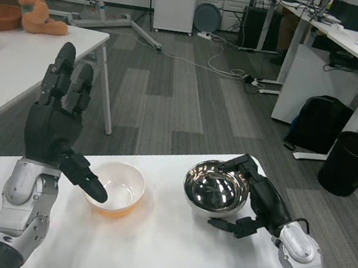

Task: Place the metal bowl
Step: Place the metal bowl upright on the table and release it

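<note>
Metal bowl (216, 190) gripped by right hand (255, 203) — left hand (57, 134) raised, fingers spread, holding nothing.

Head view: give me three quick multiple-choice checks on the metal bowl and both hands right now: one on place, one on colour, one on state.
1. Where is the metal bowl?
A. On the floor
B. Low at the white table, right of the white bowl
C. On the far table

2. What colour is the other bowl on the table?
A. White
B. Blue
C. Black

3. What is the left robot hand doing?
A. Holding the metal bowl
B. Gripping the white bowl
C. Raised, fingers apart, holding nothing

Answers:
1 B: it sits low at the tabletop in the right robot hand.
2 A: its rim and inside are white.
3 C: its fingers point upward, empty.
</note>
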Controlling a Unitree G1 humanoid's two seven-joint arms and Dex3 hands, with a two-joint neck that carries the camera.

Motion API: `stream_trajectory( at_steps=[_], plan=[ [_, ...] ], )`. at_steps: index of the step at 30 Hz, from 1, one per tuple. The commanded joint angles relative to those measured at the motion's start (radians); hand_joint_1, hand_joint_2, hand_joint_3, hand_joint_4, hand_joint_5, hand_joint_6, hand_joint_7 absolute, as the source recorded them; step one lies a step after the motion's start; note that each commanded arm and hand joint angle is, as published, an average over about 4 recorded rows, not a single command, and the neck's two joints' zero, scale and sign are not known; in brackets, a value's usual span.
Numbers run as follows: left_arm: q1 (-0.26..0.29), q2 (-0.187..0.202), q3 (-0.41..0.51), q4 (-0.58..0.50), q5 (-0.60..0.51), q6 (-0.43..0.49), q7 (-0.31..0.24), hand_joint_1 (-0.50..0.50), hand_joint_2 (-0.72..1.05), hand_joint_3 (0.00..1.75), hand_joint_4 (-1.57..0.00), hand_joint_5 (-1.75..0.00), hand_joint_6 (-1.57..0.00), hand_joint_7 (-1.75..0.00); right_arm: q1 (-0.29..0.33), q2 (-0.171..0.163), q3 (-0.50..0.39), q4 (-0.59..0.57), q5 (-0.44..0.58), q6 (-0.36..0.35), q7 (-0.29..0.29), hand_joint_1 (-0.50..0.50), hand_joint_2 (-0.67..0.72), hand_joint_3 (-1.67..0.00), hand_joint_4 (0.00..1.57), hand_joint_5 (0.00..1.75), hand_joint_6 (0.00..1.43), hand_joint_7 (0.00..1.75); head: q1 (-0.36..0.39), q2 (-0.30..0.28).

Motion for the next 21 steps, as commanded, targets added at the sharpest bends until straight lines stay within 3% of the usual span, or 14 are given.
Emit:
stream_trajectory(
  at_steps=[1,3,5,9,11,12,14,17,18,21],
  plan=[
    [0.007,0.008,0.004,-0.011,0.011,0.007,-0.004,-0.5,-0.59,0.0,0.0,0.0,0.0,0.0,0.018,-0.01,0.02,0.02,-0.009,-0.022,-0.006,-0.29,-0.48,-0.97,1.55,1.65,1.32,1.48,-0.013,-0.012],
    [0.004,0.009,0.004,-0.011,0.011,0.007,-0.004,-0.5,-0.64,0.0,0.0,0.0,0.0,0.0,0.02,-0.012,0.034,0.028,-0.012,-0.025,-0.006,-0.29,-0.51,-1.01,1.48,1.65,1.26,1.52,-0.021,-0.017],
    [0.001,0.009,0.004,-0.008,0.011,0.007,-0.004,-0.5,-0.64,0.0,0.0,0.0,0.0,0.0,0.021,-0.012,0.047,0.044,-0.012,-0.037,-0.011,-0.29,-0.51,-1.07,1.31,1.65,1.08,1.54,-0.026,-0.019],
    [-0.002,0.009,0.004,-0.005,0.01,0.007,-0.004,-0.5,-0.64,0.0,0.0,0.0,0.0,0.0,0.021,-0.014,0.068,0.067,0.002,-0.053,-0.016,-0.35,-0.45,-1.15,0.97,1.6,0.67,1.54,-0.023,-0.033],
    [-0.004,0.009,0.004,-0.005,0.01,0.007,-0.004,-0.5,-0.64,0.0,0.0,0.0,0.0,0.0,0.021,-0.016,0.08,0.072,0.015,-0.055,-0.011,-0.38,-0.4,-1.21,0.75,1.48,0.4,1.47,-0.032,-0.038],
    [-0.005,0.009,0.005,-0.005,0.01,0.007,-0.004,-0.5,-0.64,0.0,0.0,0.0,0.0,0.0,0.021,-0.018,0.086,0.073,0.022,-0.055,-0.005,-0.38,-0.38,-1.23,0.69,1.43,0.33,1.41,-0.038,-0.041],
    [-0.006,0.009,0.009,-0.005,0.011,0.007,-0.004,-0.5,-0.64,0.0,0.0,0.0,0.0,0.0,0.021,-0.021,0.095,0.074,0.035,-0.056,0.009,-0.4,-0.3,-1.19,0.56,1.24,0.14,1.15,-0.038,-0.046],
    [-0.007,0.009,0.013,-0.003,0.011,0.007,-0.004,-0.5,-0.64,0.04,0.0,0.0,0.0,0.0,0.021,-0.024,0.097,0.073,0.051,-0.054,0.027,-0.42,-0.16,-0.89,0.5,0.65,0.01,0.65,-0.025,-0.049],
    [-0.007,0.009,0.012,-0.002,0.011,0.007,-0.004,-0.5,-0.64,0.04,0.0,0.0,0.0,0.0,0.021,-0.024,0.097,0.072,0.053,-0.053,0.03,-0.43,-0.13,-0.81,0.49,0.53,0.0,0.54,-0.023,-0.051],
    [-0.009,0.009,0.012,-0.002,0.011,0.007,-0.004,-0.5,-0.64,0.0,0.0,0.0,0.0,0.0,0.023,-0.024,0.096,0.07,0.058,-0.053,0.033,-0.46,-0.05,-0.61,0.44,0.41,0.0,0.33,-0.025,-0.061]
  ],
)
